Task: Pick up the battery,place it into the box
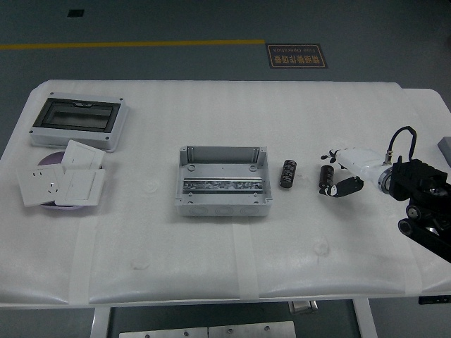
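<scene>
White and black, the right hand [343, 172] reaches in from the bench's right edge, its pale fingers [352, 156] pointing left across the surface and its dark thumb [347, 187] curled below them. Between them sits a dark cylinder, the battery [326, 178], standing roughly across the reach with its long axis running from the far edge toward the near edge. The digits are still open around it, touching or nearly so; I judge the grasp as not yet made. Just beside it, on the side away from the hand, lies a second dark ribbed cylinder [287, 173], apart from the fingers and parallel to the first. Farther left again, near the middle of the bench, the grey box [224, 180] lies open-topped with a metal rail across its floor. So the coming carry runs straight leftward from the hand, over the ribbed piece, and the right arm is the only one near; the left arm does not show. Well beyond, toward the far left corner, sit a windowed enclosure [78, 123] and white switch plates [62, 179].
</scene>
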### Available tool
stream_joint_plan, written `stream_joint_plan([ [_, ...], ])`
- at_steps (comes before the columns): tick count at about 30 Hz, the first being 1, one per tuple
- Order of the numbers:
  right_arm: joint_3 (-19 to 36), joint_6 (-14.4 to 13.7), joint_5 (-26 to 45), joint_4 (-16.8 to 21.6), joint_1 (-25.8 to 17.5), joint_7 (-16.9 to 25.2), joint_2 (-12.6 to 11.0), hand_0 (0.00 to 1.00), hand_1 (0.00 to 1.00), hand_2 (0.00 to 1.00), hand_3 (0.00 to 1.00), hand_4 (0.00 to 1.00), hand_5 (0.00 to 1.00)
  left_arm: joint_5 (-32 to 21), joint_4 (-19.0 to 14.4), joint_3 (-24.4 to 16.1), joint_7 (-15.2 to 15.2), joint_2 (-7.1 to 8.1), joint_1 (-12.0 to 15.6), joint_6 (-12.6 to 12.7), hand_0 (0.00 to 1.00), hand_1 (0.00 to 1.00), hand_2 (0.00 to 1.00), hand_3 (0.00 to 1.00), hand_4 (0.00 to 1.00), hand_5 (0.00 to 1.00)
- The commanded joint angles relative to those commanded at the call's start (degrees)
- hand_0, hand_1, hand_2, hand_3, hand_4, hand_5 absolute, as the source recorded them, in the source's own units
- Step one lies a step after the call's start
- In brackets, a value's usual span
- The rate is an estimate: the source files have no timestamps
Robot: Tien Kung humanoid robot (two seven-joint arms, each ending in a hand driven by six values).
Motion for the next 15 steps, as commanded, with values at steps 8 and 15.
stream_joint_plan([
  [8, -0.2, -0.5, 0.1, -0.8, -0.2, 0.4, 0.2, 0.515, 0.594, 0.655, 0.743, 0.704, 0.385, -0.7, 0.0, 0.7, -0.3, 0.02, -0.1, 0.1, 0.682, 0.684, 0.620, 0.697, 0.712, 0.302],
  [15, -0.1, -1.1, 0.1, -1.0, -0.4, 0.8, 0.1, 0.485, 0.565, 0.606, 0.683, 0.603, 0.360, -1.2, 0.0, 1.2, -0.5, 0.07, 0.0, 0.1, 0.682, 0.682, 0.620, 0.698, 0.710, 0.302],
])
